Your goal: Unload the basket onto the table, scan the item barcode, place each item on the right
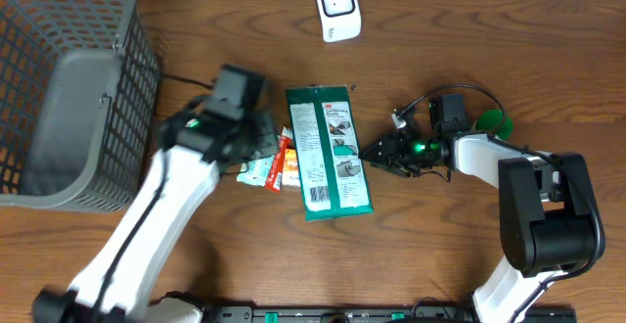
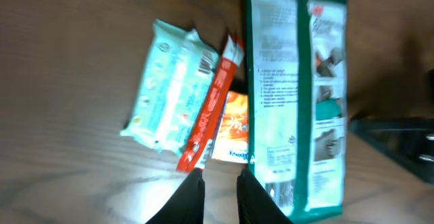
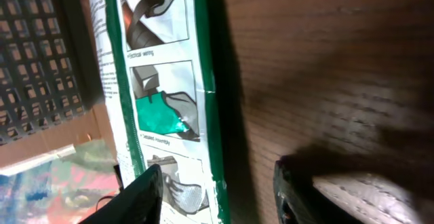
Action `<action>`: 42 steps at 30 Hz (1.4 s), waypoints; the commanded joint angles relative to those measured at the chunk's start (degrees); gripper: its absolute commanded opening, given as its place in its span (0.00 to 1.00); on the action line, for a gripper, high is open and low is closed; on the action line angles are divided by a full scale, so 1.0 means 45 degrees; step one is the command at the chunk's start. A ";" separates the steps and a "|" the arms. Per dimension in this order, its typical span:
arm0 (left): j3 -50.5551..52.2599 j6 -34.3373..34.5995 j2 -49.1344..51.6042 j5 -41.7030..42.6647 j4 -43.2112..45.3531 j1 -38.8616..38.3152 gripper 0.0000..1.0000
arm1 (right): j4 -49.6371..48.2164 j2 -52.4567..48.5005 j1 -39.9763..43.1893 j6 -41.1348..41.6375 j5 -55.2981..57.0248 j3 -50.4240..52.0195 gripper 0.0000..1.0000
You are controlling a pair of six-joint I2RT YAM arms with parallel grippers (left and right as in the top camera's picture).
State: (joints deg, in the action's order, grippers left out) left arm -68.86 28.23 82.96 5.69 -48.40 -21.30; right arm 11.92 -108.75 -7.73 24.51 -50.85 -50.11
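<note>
**Both grippers crowding the green package, neither one holding it**

The right gripper (image 3: 217, 171) is sitting with its fingers spread apart, and the right-hand long edge of the green package (image 1: 328, 152) is running into the gap between them. Nothing is pinched there: one finger (image 3: 144, 195) is hanging over the printed face of the pack and the other over bare wood.

The left gripper (image 2: 220, 178) is hovering just off the package's left side with its fingers nearly pressed together. Only a slim strip of tabletop is showing in the gap, so it's gripping nothing. One finger (image 2: 261, 200) is overlapping the corner of the pack in the wrist view, but I can't tell if it's actually touching.

The package itself is lying flat mid-table, label side up, long axis running near to far.

Tucked against its left edge, a little pile is sitting: a pale teal wipes pack (image 2: 173, 91), a red stick packet (image 2: 213, 105) and an orange sachet (image 2: 234, 132) poking out underneath.

Further out, a grey basket (image 1: 68, 88) is taking up the far-left corner, and a white scanner (image 1: 337, 8) is standing at the far edge, well apart from the package.
</note>
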 commanded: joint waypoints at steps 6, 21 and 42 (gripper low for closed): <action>0.0165 -0.1224 0.2599 0.2079 0.1316 -0.0073 0.07 | 0.0019 -0.0141 0.0010 -0.0321 0.1010 0.0073 0.54; 0.0185 -0.1229 0.4750 0.2293 0.1603 -0.0189 0.07 | -0.0185 -0.0141 -0.0850 -0.0316 0.1579 0.0073 0.60; 0.0257 -0.1171 0.4818 0.1719 0.1880 -0.1229 0.08 | -0.0816 -0.0141 -0.1457 -0.0335 -0.0748 0.0073 0.35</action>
State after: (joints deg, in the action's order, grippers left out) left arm -68.69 23.70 103.74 14.61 -39.99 -26.59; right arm 8.84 -108.47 -14.11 23.49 -50.65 -50.19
